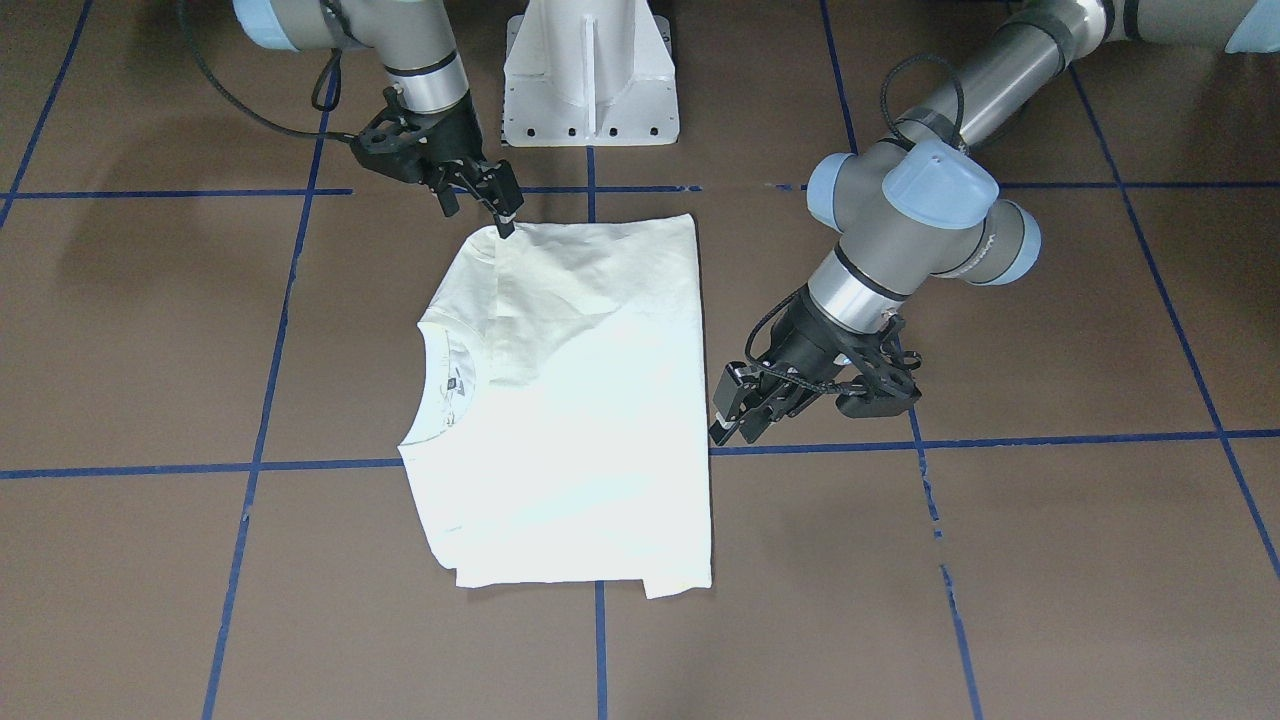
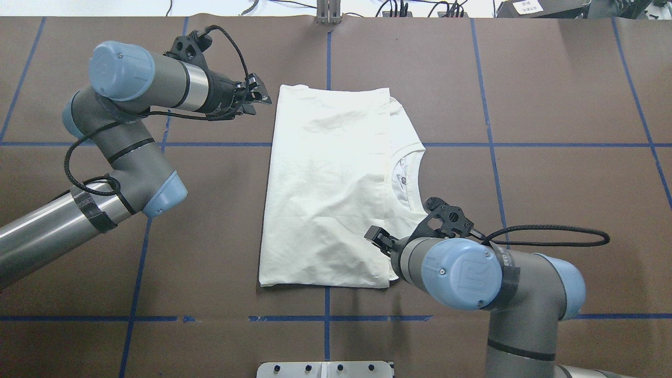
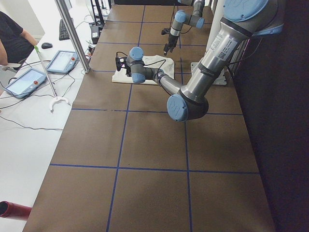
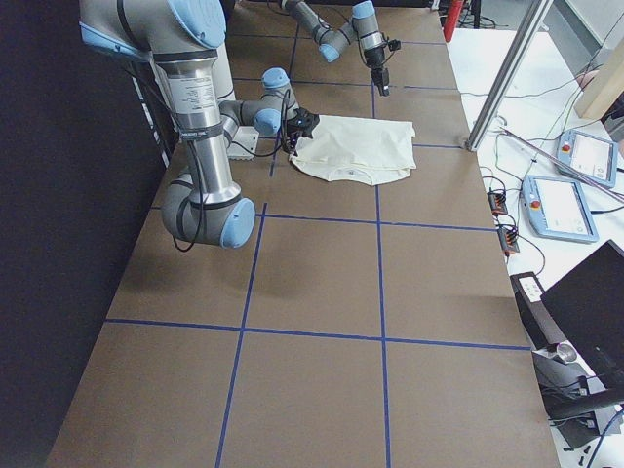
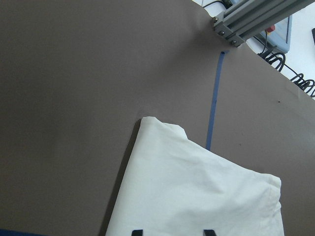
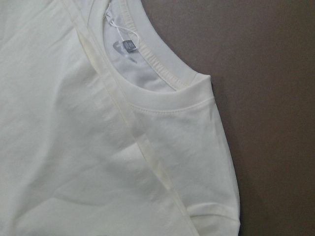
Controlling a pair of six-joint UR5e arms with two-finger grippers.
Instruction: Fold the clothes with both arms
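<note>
The cream T-shirt (image 2: 325, 184) lies folded into a rectangle on the brown table, plain side up; the print is hidden. Its neckline (image 2: 404, 178) with the label faces the robot's right. My left gripper (image 2: 257, 97) hovers just off the shirt's far left corner, open and empty. Its two fingertips (image 5: 209, 231) show apart over the cloth (image 5: 197, 196) in the left wrist view. My right gripper (image 1: 480, 205) is at the shirt's near right corner, fingers apart, both tips above the cloth. The right wrist view shows the collar (image 6: 162, 73), a fold seam and the brown table beside the shirt.
The white pedestal base (image 1: 590, 70) stands just behind the shirt's near edge. Blue tape lines (image 2: 325, 317) grid the table. An aluminium post (image 5: 256, 17) rises at the far edge. A side table with tablets (image 3: 29, 79) and a person (image 3: 12, 38) lies beyond it.
</note>
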